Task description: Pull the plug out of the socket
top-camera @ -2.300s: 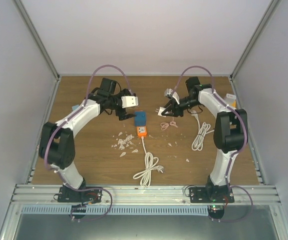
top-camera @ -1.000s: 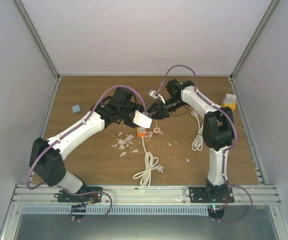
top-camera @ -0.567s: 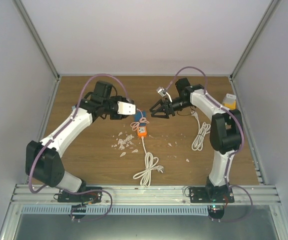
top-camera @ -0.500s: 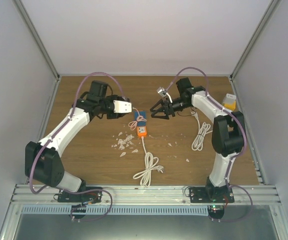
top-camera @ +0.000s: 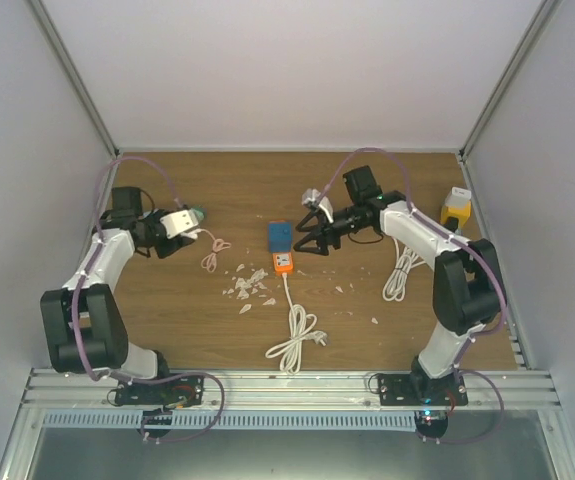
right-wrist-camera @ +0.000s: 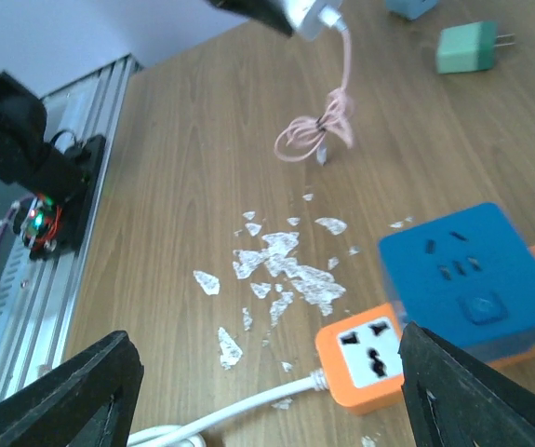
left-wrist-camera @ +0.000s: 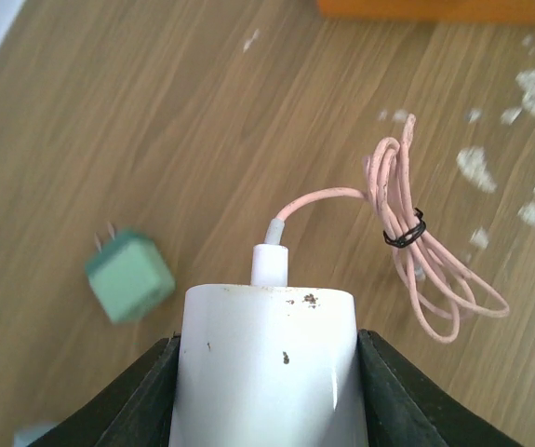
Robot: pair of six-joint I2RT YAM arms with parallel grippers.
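At nine o'clock, pinched across its sides by the left gripper: the white plug, well apart from the orange socket at centre, pink cable trailing toward four o'clock. Looks light, rigid, smooth-shelled; best gripped on the body, never the limp cable. At three o'clock of the socket, right gripper spread wide, holding nothing.

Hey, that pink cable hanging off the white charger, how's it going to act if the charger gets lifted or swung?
The pink cable will probably flop and dangle: it curves limply out of the white charger. Its loops should likely stay bunched, since a black tie cinches them. It looks thin and light, so it may swing or drag.
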